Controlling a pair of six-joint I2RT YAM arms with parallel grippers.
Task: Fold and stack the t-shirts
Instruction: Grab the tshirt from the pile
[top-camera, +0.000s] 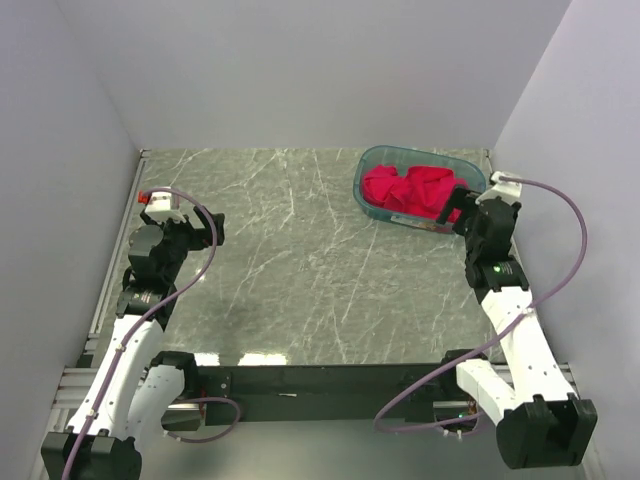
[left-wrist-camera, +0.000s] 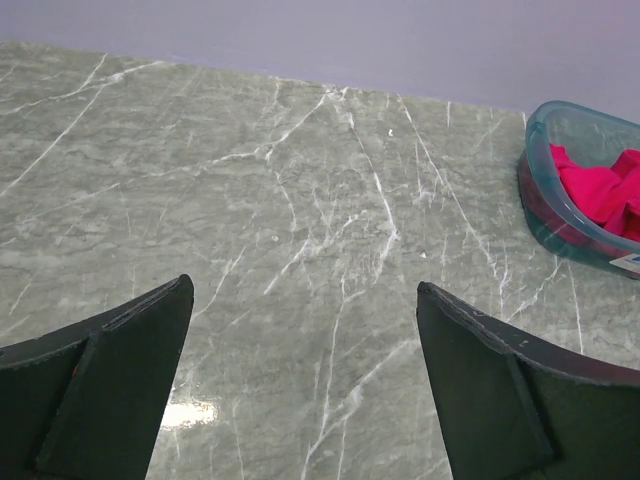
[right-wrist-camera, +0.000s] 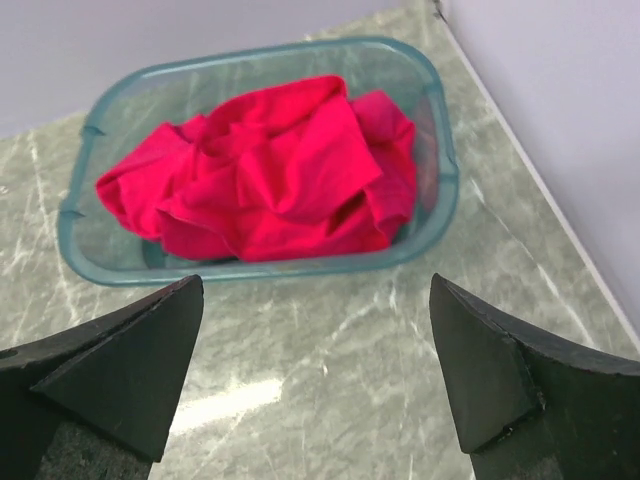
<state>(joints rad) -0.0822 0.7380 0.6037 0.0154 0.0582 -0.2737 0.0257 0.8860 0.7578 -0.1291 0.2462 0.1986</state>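
The red t-shirts (top-camera: 418, 190) (right-wrist-camera: 270, 170) (left-wrist-camera: 608, 190) lie crumpled in a heap inside the teal see-through tub (top-camera: 372, 168) (right-wrist-camera: 250, 272) (left-wrist-camera: 545, 215) at the back right of the table. My right gripper (top-camera: 458, 213) (right-wrist-camera: 316, 290) hovers open just in front of the tub's near wall, nothing between its fingers. My left gripper (top-camera: 212, 228) (left-wrist-camera: 303, 295) is open over bare marble at the left side, far from the tub. How many shirts make up the heap cannot be told.
The grey-green marble table (top-camera: 290, 270) is boxed in by pale walls at the left, back and right. The back wall runs close behind the tub. A metal rail (top-camera: 110, 270) lines the table's left edge.
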